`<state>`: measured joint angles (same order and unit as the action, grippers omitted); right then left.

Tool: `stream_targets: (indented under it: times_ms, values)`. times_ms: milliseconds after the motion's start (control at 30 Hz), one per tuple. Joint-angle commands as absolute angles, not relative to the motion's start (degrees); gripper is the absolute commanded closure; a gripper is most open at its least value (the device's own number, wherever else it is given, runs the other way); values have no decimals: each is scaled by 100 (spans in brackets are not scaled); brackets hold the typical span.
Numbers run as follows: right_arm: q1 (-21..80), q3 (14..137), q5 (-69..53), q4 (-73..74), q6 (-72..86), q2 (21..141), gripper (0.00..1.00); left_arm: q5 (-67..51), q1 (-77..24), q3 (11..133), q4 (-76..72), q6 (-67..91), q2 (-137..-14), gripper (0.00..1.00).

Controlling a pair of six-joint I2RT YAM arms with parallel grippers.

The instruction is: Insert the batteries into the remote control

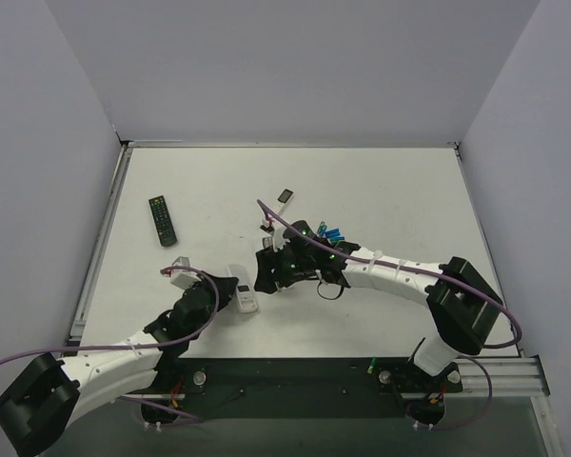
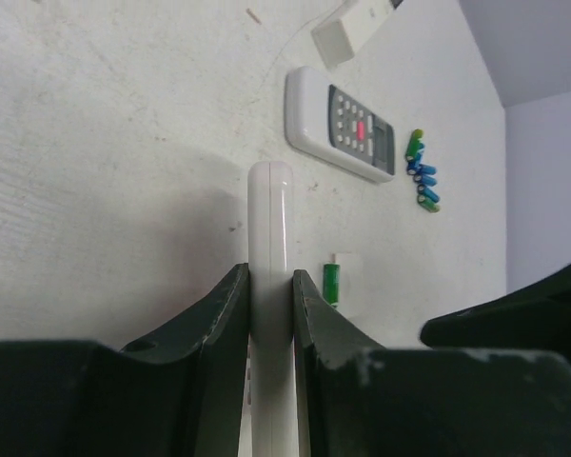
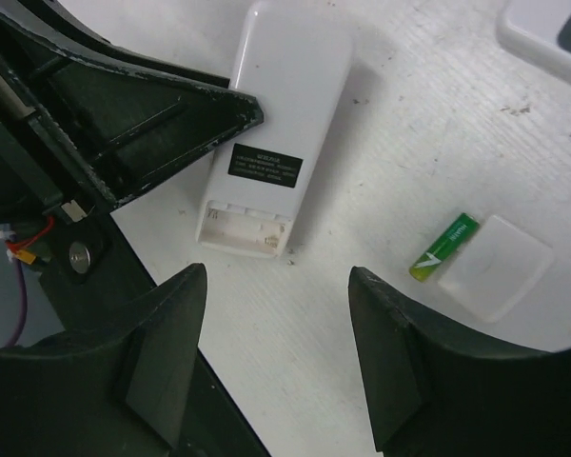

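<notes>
Nothing loaded yet! The left gripper [image 2: 269, 276] is clamped on the white rectangular plastic remote control [image 3: 276, 124], near side, left of centre. Its battery bay [image 3: 247, 228] is empty. The right gripper [image 3: 276, 286] hovers with jaws apart, and a green cylindrical battery [image 3: 444, 247] waits beside it.

White scuffed table [image 1: 390, 190] between plain lavender-grey walls [image 1: 295, 67]
</notes>
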<state>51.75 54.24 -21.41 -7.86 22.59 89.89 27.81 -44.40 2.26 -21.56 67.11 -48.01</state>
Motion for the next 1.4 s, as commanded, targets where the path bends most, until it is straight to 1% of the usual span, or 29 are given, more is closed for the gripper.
stream_targets:
  times_ms: [0, 200, 300, 433, 467, 633, 667, 933, 1000, 1133, 1233, 1267, 1333, 1367]
  values:
    - [5282, 5809, -2575, -712, 2698, 9281, 43, 2681, -4412, 79, -2918, 6916, -4518, 100]
    - [5387, 6222, -2874, -519, 2769, 9527, 34, 2619, -4403, 18, -3050, 7058, -4324, 100]
    - [5484, 6398, -2761, -361, 2751, 9615, 30, 2593, -4412, 44, -3102, 7058, -4315, 100]
    - [5502, 6582, -2497, -36, 2812, 9764, 29, 2540, -4421, 79, -3182, 7066, -4298, 100]
    - [5502, 6609, -2435, -26, 2847, 9808, 25, 2540, -4421, 88, -3182, 7058, -4289, 100]
    - [5546, 6785, -1917, 491, 2883, 9887, 25, 2575, -4412, 97, -3182, 7049, -4228, 100]
    - [5563, 6820, -1873, 544, 2883, 9905, 21, 2584, -4412, 97, -3182, 7058, -4228, 100]
    - [5686, 7022, -2118, 615, 2699, 10081, 21, 2601, -4421, 97, -3261, 7075, -4210, 100]
    - [5713, 7084, -2179, 615, 2663, 10099, 23, 2593, -4438, 105, -3252, 7058, -4210, 100]
    - [5713, 7128, -2285, 606, 2619, 10160, 28, 2523, -4439, 97, -3270, 7014, -4184, 100]
    - [5713, 7119, -2320, 606, 2593, 10178, 38, 2444, -4438, 70, -3313, 6944, -4105, 100]
    - [5713, 7128, -2320, 606, 2575, 10178, 44, 2426, -4447, 70, -3313, 6909, -4078, 100]
    - [5704, 7102, -2320, 615, 2549, 10160, 51, 2382, -4447, 70, -3270, 6882, -3991, 100]
    - [5704, 7102, -2320, 615, 2540, 10160, 57, 2364, -4439, 62, -3270, 6873, -3955, 100]
